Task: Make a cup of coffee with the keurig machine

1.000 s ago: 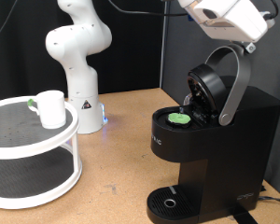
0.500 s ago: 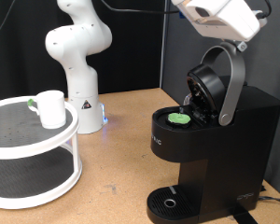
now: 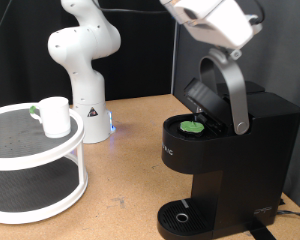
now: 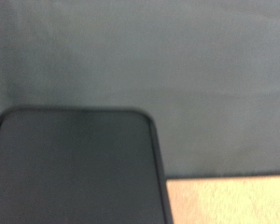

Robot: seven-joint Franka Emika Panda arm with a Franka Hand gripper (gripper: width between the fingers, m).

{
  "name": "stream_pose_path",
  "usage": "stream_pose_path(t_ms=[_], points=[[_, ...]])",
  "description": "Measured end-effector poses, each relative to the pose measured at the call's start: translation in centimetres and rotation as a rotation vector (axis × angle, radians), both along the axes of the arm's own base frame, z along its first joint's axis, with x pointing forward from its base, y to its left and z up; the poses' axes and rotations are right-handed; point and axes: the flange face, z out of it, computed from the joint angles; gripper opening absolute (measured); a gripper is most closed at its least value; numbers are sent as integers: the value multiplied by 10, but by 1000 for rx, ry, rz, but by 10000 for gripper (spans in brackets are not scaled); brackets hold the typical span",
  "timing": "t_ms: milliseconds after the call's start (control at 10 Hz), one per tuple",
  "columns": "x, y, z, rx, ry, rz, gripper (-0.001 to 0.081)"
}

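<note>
One keurig machine (image 3: pixel 225 150), one green-topped pod (image 3: pixel 193 127), one cup (image 3: pixel 55 115), one two-tiered white stand (image 3: pixel 35 165) and one gripper (image 3: pixel 230 52) are seen.

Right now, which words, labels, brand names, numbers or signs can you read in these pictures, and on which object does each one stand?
None can be read.
keurig machine: pale marks run across its front, below and left of the green pod; too small and blurred to read.
cup: plain white, no text.
Wrist view: no text at all.
</note>
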Motion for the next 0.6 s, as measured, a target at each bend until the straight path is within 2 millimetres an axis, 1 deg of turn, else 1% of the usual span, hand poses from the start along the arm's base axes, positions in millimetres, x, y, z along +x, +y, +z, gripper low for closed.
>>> stream_pose_path(t_ms=[300, 600], points=[[-1, -36, -20, -23, 20, 2, 0], [-3, -61, -32, -23, 22, 10, 0]])
